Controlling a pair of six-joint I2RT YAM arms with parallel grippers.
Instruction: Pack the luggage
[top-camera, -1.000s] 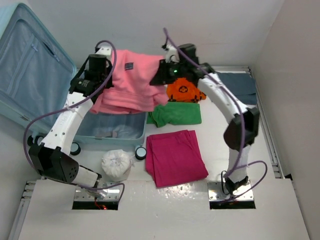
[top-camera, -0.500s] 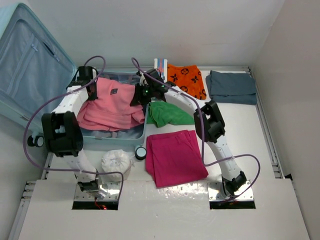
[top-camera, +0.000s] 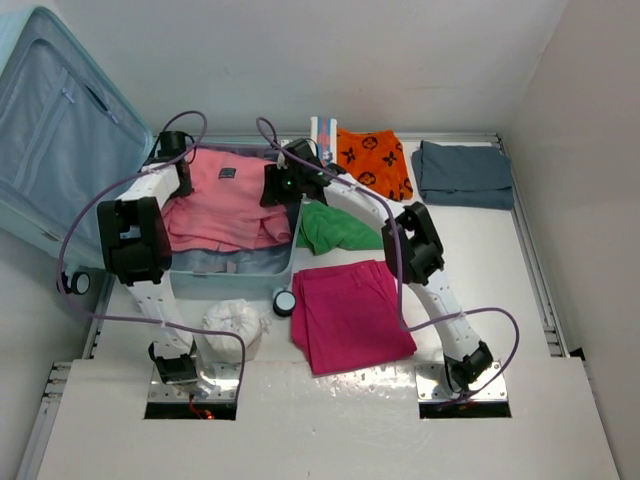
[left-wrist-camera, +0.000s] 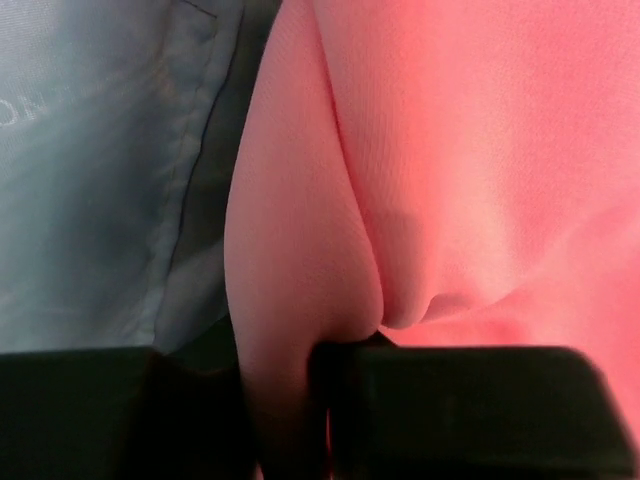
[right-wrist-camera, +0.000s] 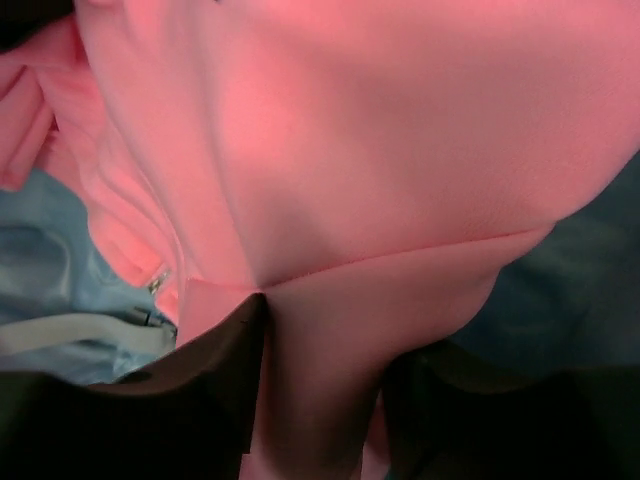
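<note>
The luggage is a pale blue suitcase lying open, its lid (top-camera: 60, 130) propped up at the left and its base (top-camera: 235, 268) on the table. A pink garment (top-camera: 225, 205) lies spread in the base. My left gripper (top-camera: 186, 182) is opening on the garment's left edge and my right gripper (top-camera: 273, 195) on its right edge. In the left wrist view the gripper (left-wrist-camera: 300, 400) is opening around a fold of pink cloth (left-wrist-camera: 450, 150) beside grey-blue lining (left-wrist-camera: 90, 180). In the right wrist view the gripper (right-wrist-camera: 320, 400) is opening around pink cloth (right-wrist-camera: 380, 130) above the lining (right-wrist-camera: 60, 260).
A green cloth (top-camera: 340, 228), a magenta cloth (top-camera: 350, 312), an orange printed garment (top-camera: 372, 160) and a folded grey-blue cloth (top-camera: 465, 172) lie right of the suitcase. A white bundle (top-camera: 232, 325) sits in front of it. A small striped box (top-camera: 322, 130) stands behind.
Both arms have brought the pink garment down from above the suitcase into its base. The orange garment and striped box now show behind.
</note>
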